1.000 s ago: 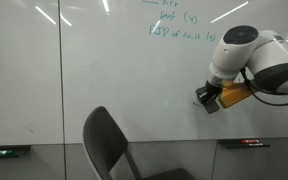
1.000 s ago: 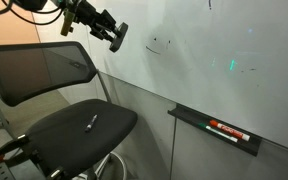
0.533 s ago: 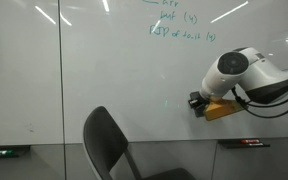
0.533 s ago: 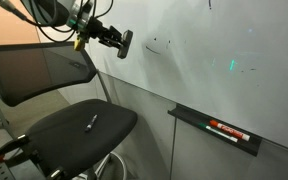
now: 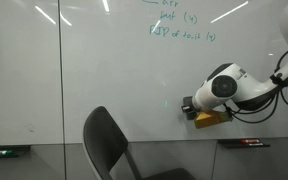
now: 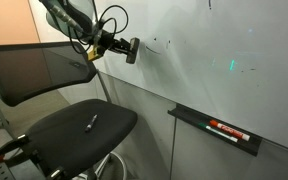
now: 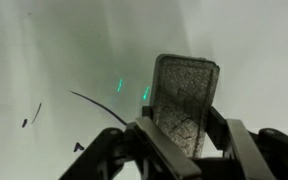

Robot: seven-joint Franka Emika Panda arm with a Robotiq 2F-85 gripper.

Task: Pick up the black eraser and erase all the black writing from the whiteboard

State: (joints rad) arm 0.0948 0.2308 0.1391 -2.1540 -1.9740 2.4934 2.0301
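My gripper is shut on the black eraser, whose dark felt face points at the whiteboard. The eraser also shows in both exterior views, held close to the board; the orange-yellow part on my wrist shows behind the fingers. The black writing, a curved stroke with dots, lies just left of the eraser in the wrist view and shows faintly in an exterior view, right of the eraser. Whether the felt touches the board I cannot tell.
A black office chair stands below the arm, its backrest near the board. A marker lies on the seat. A tray under the board holds a red-and-white marker. Green handwriting sits high on the board.
The arm has carried the eraser along the board toward the black doodle and closer to the surface. The eraser stays held in the gripper throughout.
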